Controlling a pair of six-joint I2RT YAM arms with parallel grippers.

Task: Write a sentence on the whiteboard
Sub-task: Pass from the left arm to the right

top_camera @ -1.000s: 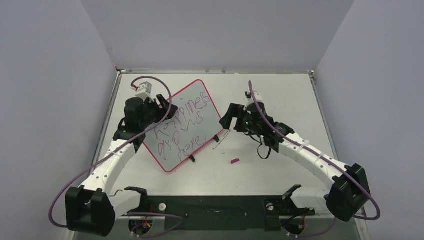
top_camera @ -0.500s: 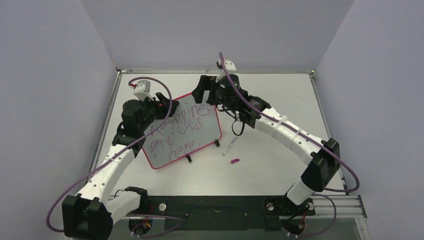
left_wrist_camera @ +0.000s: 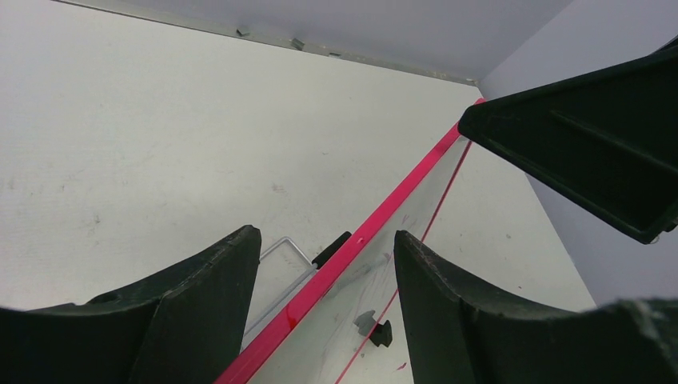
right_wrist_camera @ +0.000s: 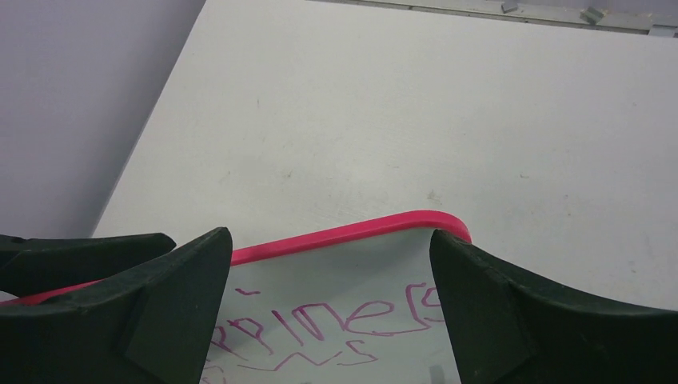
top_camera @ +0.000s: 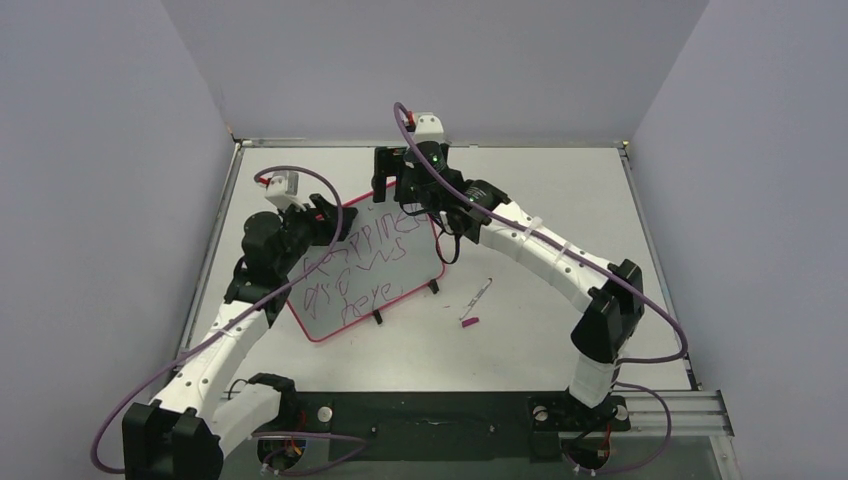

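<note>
The whiteboard, white with a red-pink frame, stands tilted at the table's left centre. The purple sentence covers it in three slanted lines. My left gripper is open and straddles the board's far left edge; the red frame runs between its fingers without visible contact. My right gripper is open just above the board's far top edge. In the right wrist view the frame's rounded corner and the word "happiness" lie between its spread fingers.
A white marker lies on the table right of the board, its magenta cap just in front of it. Black clips stick out at the board's near edge. Grey walls close in the table at the left, back and right.
My right arm has swung from the board's right side to its far top edge. The marker now lies free on the table, farther right. The board and my left gripper shifted slightly.
</note>
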